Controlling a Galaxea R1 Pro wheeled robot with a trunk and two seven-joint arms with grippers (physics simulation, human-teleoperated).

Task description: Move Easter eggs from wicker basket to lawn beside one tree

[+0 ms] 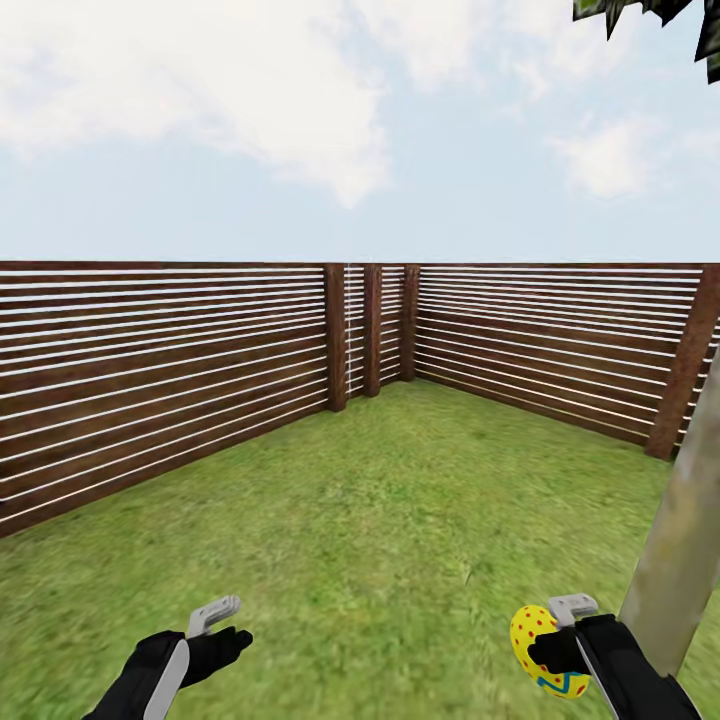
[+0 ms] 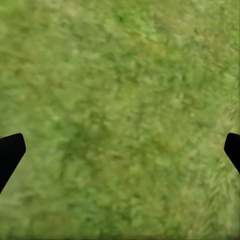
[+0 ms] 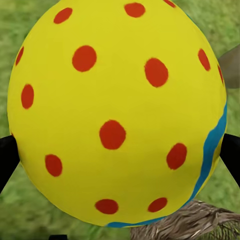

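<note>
1. My right gripper (image 1: 560,640) is clamped on a yellow egg (image 1: 545,652), just beside the tree (image 1: 680,540) trunk.
2. I should lower it close to the lawn (image 1: 400,500) before releasing, so it doesn't roll.
3. My left gripper (image 1: 220,625) is spread, empty.

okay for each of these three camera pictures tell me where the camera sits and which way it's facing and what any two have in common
Head view: on the robot's head, facing forward and down over the lawn to the fence; both arms show, the trunk at right.
Left wrist view: above the open left gripper, facing grass; fingertips show.
Right wrist view: on the right gripper, facing the egg it holds.
Shared: head and right wrist views show the egg.
</note>
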